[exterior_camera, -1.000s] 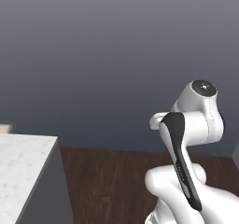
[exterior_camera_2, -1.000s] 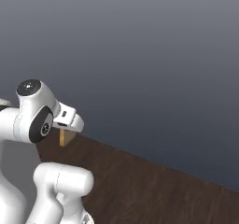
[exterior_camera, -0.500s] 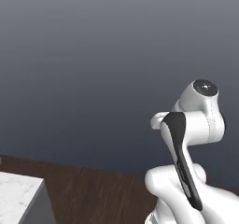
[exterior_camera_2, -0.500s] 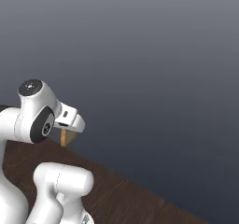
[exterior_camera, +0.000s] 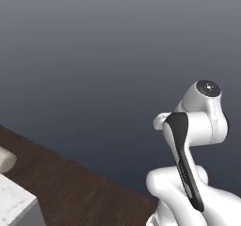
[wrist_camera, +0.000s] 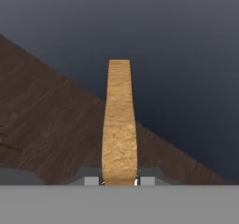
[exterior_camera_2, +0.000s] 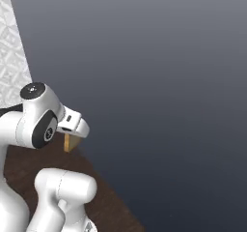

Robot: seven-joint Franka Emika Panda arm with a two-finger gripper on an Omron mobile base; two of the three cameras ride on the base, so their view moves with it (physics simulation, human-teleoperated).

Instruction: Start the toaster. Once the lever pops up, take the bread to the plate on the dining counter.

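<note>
Dark grey wall [exterior_camera: 108, 55]: fills the upper part of both base views and the top of the hand view. Plain, shaded lighter toward the top.

Dark wood floor [exterior_camera: 70, 192]: runs along the foot of the wall. In the left base view it is a band dropping from left to right; in the right base view [exterior_camera_2: 103, 204] it lies low, by the arm; in the hand view [wrist_camera: 51, 125] it takes the lower left, meeting the wall on a slant.

Pale patterned panel [exterior_camera_2: 14, 47]: narrow strip against the wall's left edge in the right base view, above the arm.

White marble corner [exterior_camera: 16, 204]: low left of the left base view, standing on the floor well out from the wall. Grey-veined top, sharp edge. Cannot tell which counter it belongs to.

Pale rounded object [exterior_camera: 5, 160]: at the left border of the left base view, beside the marble corner, cut off by the edge. Cannot tell what it is.

Gripper [wrist_camera: 119, 180]: fingers pinched on the bread [wrist_camera: 119, 125], one tip pressed to each flat face at its lower end. The slice is seen edge-on, golden-brown, standing straight out from the tips, held in the air in front of the wall and above the floor. In the right base view the bread [exterior_camera_2: 71, 142] hangs below the white hand, touching no surface.
</note>
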